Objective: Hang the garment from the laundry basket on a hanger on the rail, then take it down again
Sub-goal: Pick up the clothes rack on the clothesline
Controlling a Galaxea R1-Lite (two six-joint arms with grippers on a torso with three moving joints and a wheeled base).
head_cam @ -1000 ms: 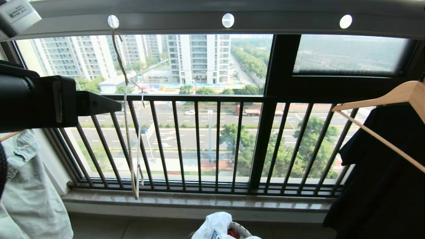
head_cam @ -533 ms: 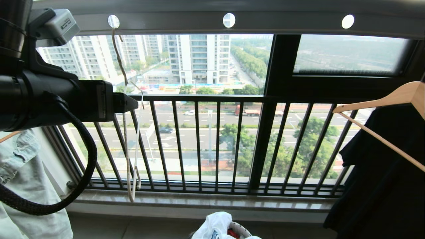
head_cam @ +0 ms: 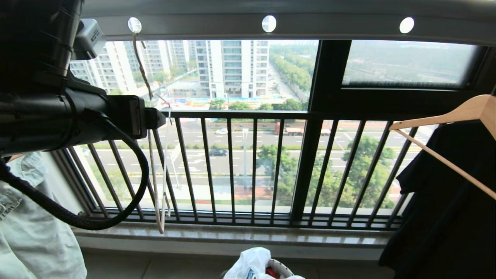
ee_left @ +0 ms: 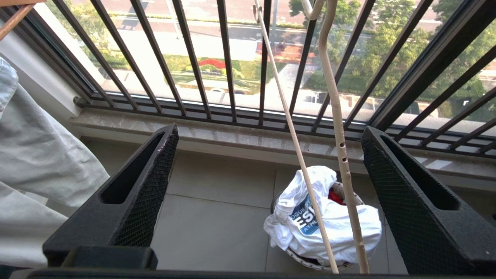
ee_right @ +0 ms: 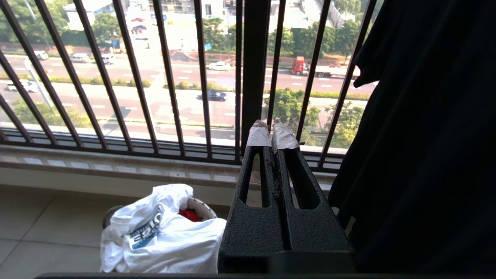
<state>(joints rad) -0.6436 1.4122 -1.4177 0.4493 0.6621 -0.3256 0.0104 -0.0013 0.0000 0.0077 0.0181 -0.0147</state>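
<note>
Our left claw point(ee_left: 267, 193) is raised at the left of the scene with both jaws spread wide and nothing held; the thin cream-white hanger point(ee_left: 337, 128) hangs in the gap between them, touching neither. We see that hanger point(head_cam: 155, 170) hooked into the leftmost of 3 round holes in the dark grey rail point(head_cam: 333, 23) overhead, dangling in front of the black railing point(head_cam: 232, 166). Our right claw point(ee_right: 272, 137) is clenched with nothing in it, at the right beside a black garment point(ee_right: 426, 135). We find the white T-shirt point(ee_left: 310, 221), blue logo showing, heaped on the laundry basket point(ee_right: 201, 205) on the floor near the window sill, a red garment point(ee_right: 190, 214) under it. Pale denim point(head_cam: 35, 232) hangs at far left, and a wooden hanger point(head_cam: 449, 116) hangs in front of the black garment at right.
</note>
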